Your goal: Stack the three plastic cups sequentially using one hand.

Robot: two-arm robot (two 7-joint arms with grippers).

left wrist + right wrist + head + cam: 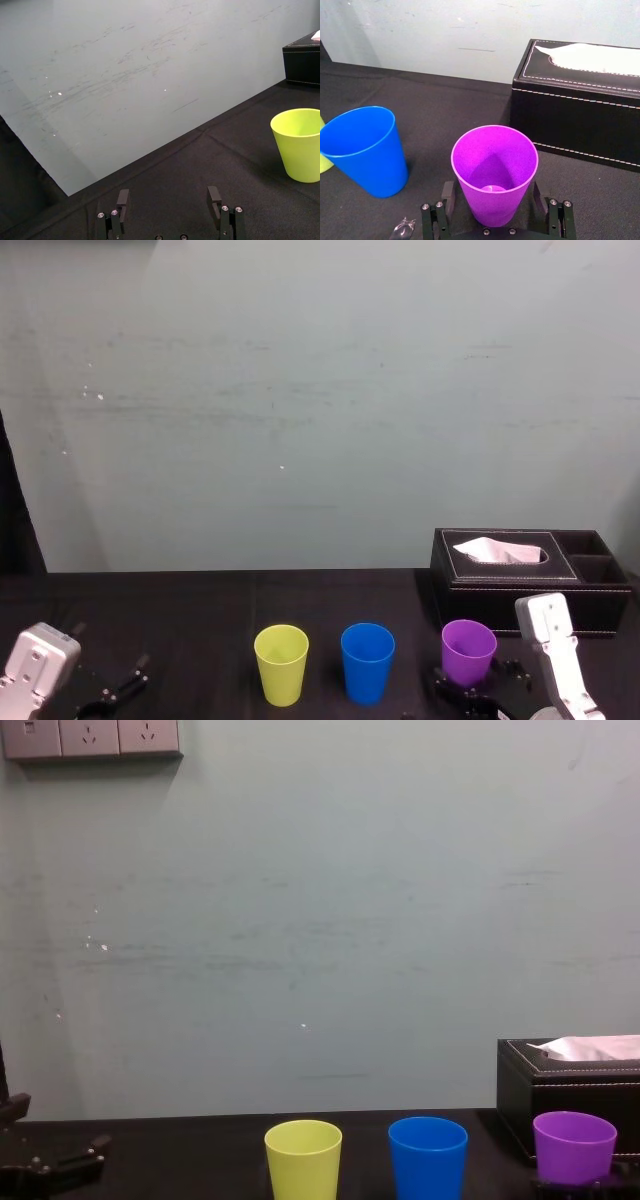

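Found left hand (pixel 170 210) parked at near left of bench (pixel 200 620), with fingers spread and nothing held. Recorded 3 cups upright in 1 row, well apart, none stacked: yellow-green cup (pixel 281 664) at left, blue cup (pixel 367 662) in middle, purple cup (pixel 468 652) at right, on near side of tissue box (pixel 530 570). Found right hand (pixel 492 195) straddling purple cup low down, with 1 finger either side, not yet closed on it. Judged step in hand: grasping purple cup. Recommend closing gently on tapered wall, lifting straight up, clearing blue rim, then lowering in centred.
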